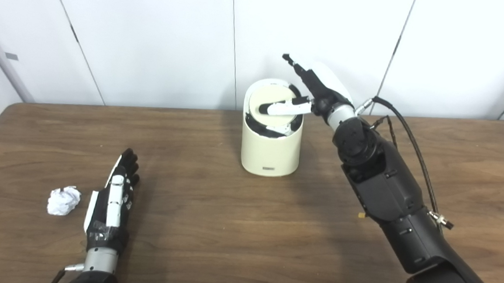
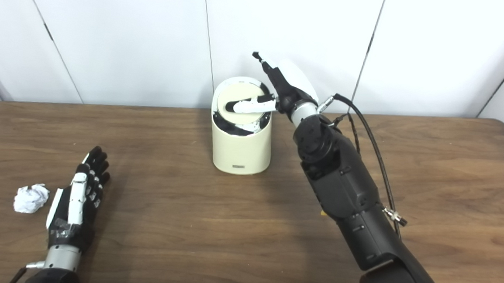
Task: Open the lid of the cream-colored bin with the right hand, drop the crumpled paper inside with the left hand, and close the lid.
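Crumpled paper (image 1: 63,200) near table (image 1: 245,246) edge

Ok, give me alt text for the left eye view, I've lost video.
The right hand reaches over the cream-colored bin, one finger lying across its lid. The left hand rests open on the wooden table, beside the crumpled paper but not touching it.
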